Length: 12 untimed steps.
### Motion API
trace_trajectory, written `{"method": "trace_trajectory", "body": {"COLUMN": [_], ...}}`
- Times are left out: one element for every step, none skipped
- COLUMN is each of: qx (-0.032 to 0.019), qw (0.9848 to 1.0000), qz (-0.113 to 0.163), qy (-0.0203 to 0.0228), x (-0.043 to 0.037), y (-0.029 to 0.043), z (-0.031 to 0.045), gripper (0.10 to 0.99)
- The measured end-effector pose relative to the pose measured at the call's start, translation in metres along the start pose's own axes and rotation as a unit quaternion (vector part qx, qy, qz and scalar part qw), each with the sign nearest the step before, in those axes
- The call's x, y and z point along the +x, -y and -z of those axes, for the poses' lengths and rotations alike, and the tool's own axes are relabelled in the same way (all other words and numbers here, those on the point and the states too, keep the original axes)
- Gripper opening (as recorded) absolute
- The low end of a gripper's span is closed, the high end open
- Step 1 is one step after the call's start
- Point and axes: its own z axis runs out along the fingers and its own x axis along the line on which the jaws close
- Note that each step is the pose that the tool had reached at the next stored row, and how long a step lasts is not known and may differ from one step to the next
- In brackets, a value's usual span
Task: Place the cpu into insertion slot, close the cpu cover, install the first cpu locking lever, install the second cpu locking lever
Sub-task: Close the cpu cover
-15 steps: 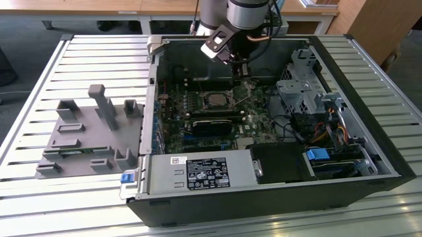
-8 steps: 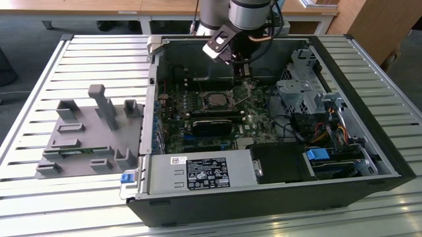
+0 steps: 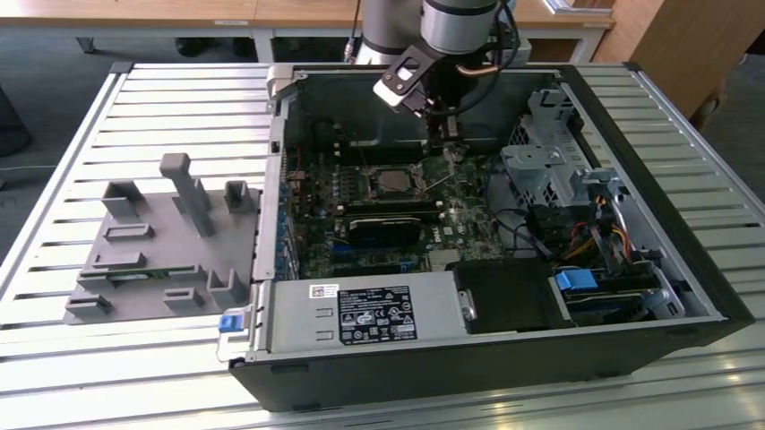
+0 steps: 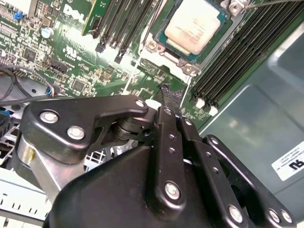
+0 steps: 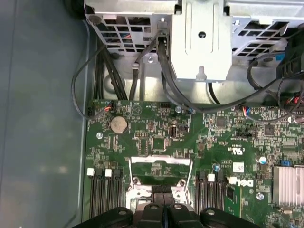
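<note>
The cpu (image 4: pixel 194 24), a small square chip with a dull silver top, lies in the insertion slot (image 3: pixel 393 183) between the memory slots. The cpu cover (image 5: pixel 160 161), a silver frame with a square window, stands tilted up at the slot's edge; green board shows through its window. My gripper (image 4: pixel 166 91) hangs just beside that edge, on the exterior view's right of the slot (image 3: pixel 447 143). Its black fingers (image 5: pixel 164 211) are pressed together with nothing visible between them. A thin metal locking lever (image 4: pixel 268 4) sticks up past the chip's far corner.
The open black computer case (image 3: pixel 502 358) lies on a slatted metal table (image 3: pixel 156 98). A drive cage (image 5: pixel 199 38) and loose cables (image 5: pixel 83 80) sit beyond the board. A thin circuit card (image 3: pixel 389 224) is next to the memory slots. A grey fixture plate (image 3: pixel 161 242) lies outside the case.
</note>
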Motion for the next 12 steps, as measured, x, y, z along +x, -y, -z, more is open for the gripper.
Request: {"method": "trace_trajectory", "body": {"qx": [0.0000, 0.0000, 0.0000, 0.0000, 0.0000, 0.0000, 0.0000, 0.0000, 0.0000, 0.0000, 0.0000, 0.0001], "qw": [1.0000, 1.0000, 1.0000, 1.0000, 1.0000, 1.0000, 1.0000, 1.0000, 1.0000, 1.0000, 1.0000, 1.0000], "qz": [0.000, 0.000, 0.000, 0.000, 0.000, 0.000, 0.000, 0.000, 0.000, 0.000, 0.000, 0.000], "qy": [0.0000, 0.0000, 0.0000, 0.0001, 0.0002, 0.0004, 0.0006, 0.0005, 0.0005, 0.0005, 0.0006, 0.0006], "x": [0.0000, 0.0000, -0.0001, -0.0001, 0.0000, 0.0000, -0.0001, -0.0001, -0.0001, -0.0001, -0.0001, -0.0001], "y": [-0.0013, -0.0024, -0.0033, -0.0042, -0.0050, -0.0058, -0.0066, -0.0076, -0.0088, -0.0098, -0.0110, -0.0120], "z": [-0.0001, -0.0003, -0.0005, -0.0007, -0.0009, -0.0012, -0.0014, -0.0016, -0.0019, -0.0022, -0.0024, -0.0026], "gripper": [0.106, 0.106, 0.106, 0.106, 0.106, 0.106, 0.106, 0.106, 0.106, 0.106, 0.106, 0.106]}}
